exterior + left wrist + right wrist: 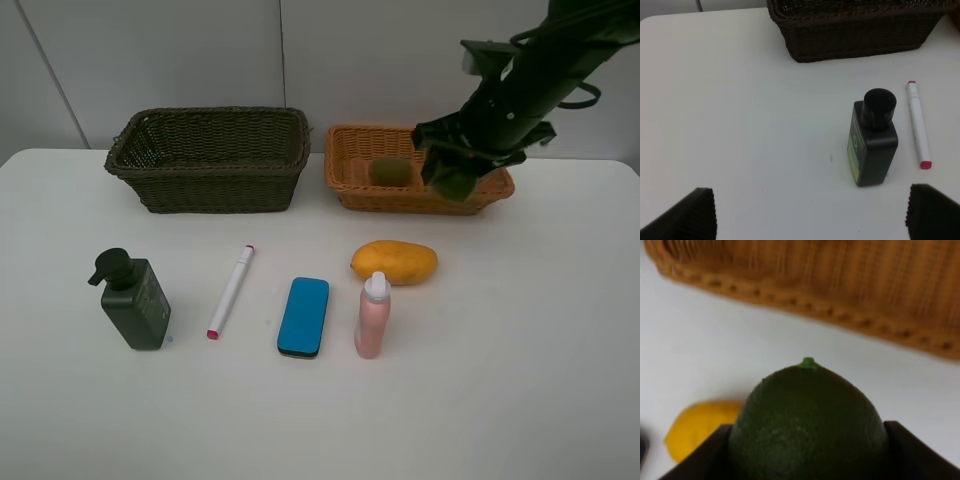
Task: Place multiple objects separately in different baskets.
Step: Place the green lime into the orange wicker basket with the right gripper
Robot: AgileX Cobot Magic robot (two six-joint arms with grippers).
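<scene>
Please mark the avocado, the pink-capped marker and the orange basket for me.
avocado (807, 425), right wrist view, middle of its dark green skin.
pink-capped marker (231, 290), exterior high view, middle of its white barrel.
orange basket (390, 200), exterior high view, its woven front wall.

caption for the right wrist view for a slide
An avocado clamped in the right gripper over the table, with the orange basket and mango nearby.

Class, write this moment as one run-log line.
right pincer: shut on avocado, near orange basket | left pincer: open, empty | kiwi: in orange basket
</scene>
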